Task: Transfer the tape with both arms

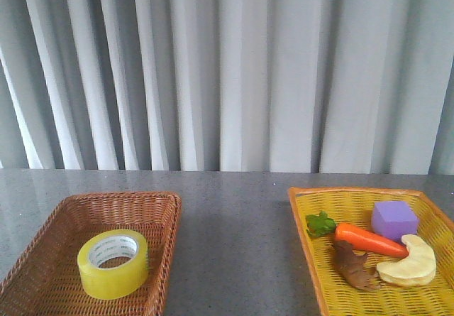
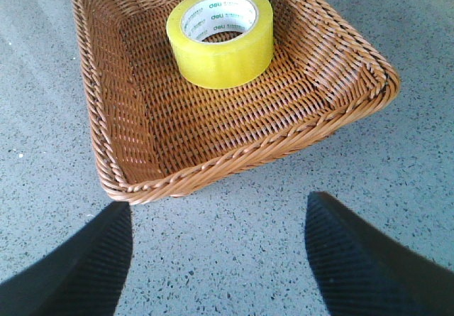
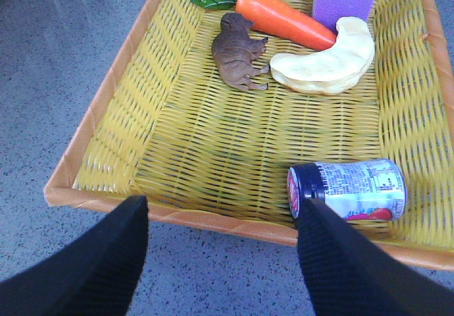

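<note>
The brown basket (image 2: 234, 145) lies just ahead of the left gripper (image 2: 220, 252), its jaws apart and empty; the tape (image 2: 220, 37) sits flat inside, beyond the near rim. The right gripper (image 3: 223, 259), likewise apart, hovers at the yellow basket (image 3: 106, 110); pickup seems not yet begun, so the left must advance over the rim and straddle the roll.

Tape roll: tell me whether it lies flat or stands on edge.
Flat. The tape rests on one open face in the brown basket, its white core opening facing up in the front and left wrist views.

The tape (image 2: 220, 37) has "deli" printed in green on its white core.
</note>
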Robot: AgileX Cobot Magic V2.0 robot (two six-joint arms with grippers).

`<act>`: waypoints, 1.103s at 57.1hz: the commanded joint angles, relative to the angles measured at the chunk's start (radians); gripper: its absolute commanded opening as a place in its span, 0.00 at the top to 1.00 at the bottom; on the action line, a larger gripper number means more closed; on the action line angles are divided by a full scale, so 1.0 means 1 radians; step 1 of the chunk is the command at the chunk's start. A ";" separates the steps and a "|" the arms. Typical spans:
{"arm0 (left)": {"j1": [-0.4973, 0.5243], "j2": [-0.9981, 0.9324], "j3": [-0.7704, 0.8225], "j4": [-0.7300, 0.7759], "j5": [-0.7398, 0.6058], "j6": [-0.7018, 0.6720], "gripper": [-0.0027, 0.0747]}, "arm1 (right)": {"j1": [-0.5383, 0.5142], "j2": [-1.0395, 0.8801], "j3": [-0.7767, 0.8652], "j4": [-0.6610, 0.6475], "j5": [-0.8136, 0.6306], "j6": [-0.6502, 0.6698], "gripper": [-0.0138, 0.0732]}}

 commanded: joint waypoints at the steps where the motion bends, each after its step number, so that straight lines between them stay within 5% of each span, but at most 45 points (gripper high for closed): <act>1: 0.000 -0.024 0.007 -0.014 -0.109 -0.009 0.33 | -0.006 0.000 -0.027 -0.008 -0.068 -0.005 0.35; 29: 0.000 -0.024 0.025 -0.014 -0.208 -0.107 0.86 | -0.006 0.000 -0.027 -0.009 -0.053 -0.006 0.86; 36: 0.000 -0.024 0.025 -0.014 -0.228 -0.110 0.97 | -0.006 0.000 -0.027 -0.009 -0.051 -0.006 0.85; 63: 0.000 -0.024 0.025 -0.013 -0.224 -0.110 0.98 | -0.006 0.000 -0.027 -0.008 -0.044 -0.005 0.85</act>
